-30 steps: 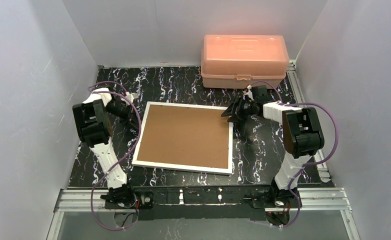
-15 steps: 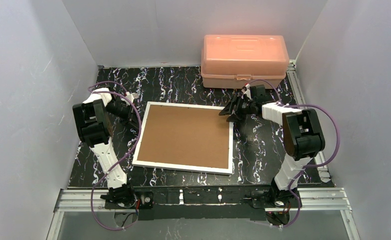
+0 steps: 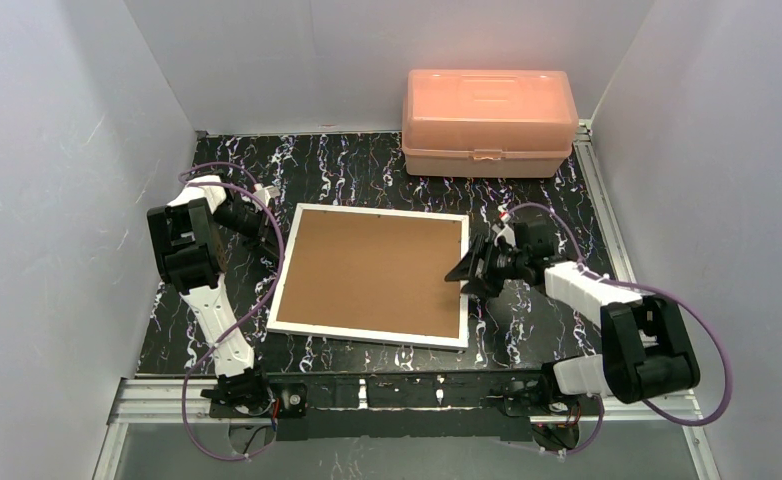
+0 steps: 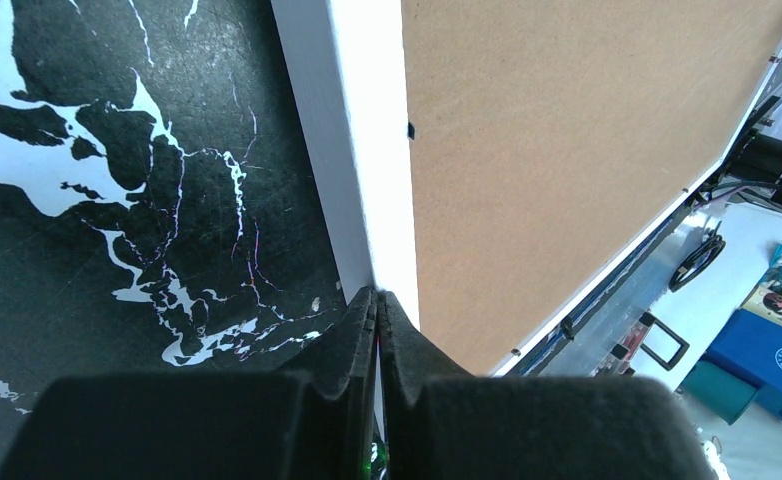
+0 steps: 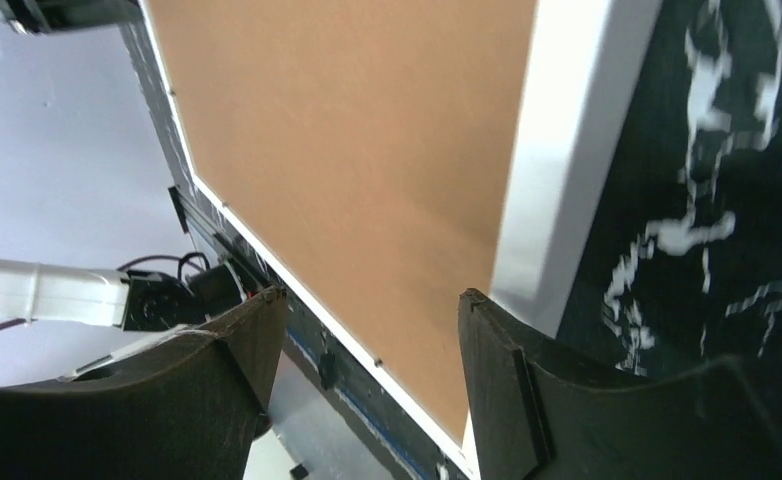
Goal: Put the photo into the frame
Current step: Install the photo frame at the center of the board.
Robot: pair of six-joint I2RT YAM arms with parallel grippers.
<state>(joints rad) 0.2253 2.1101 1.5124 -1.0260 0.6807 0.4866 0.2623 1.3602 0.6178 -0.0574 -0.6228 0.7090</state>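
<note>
At the left of the top view, the left fingers are pressing together with nothing between them, their tips sitting right at the left white edge of the large thin-edged white rectangular picture frame. The frame is lying in the middle of the black white-veined desk with its brown board back turned upward. By the frame's right edge the right fingers are standing wide apart and gripping nothing, hanging over the board and white border, and a pink plastic box is sitting at the upper right.
</note>
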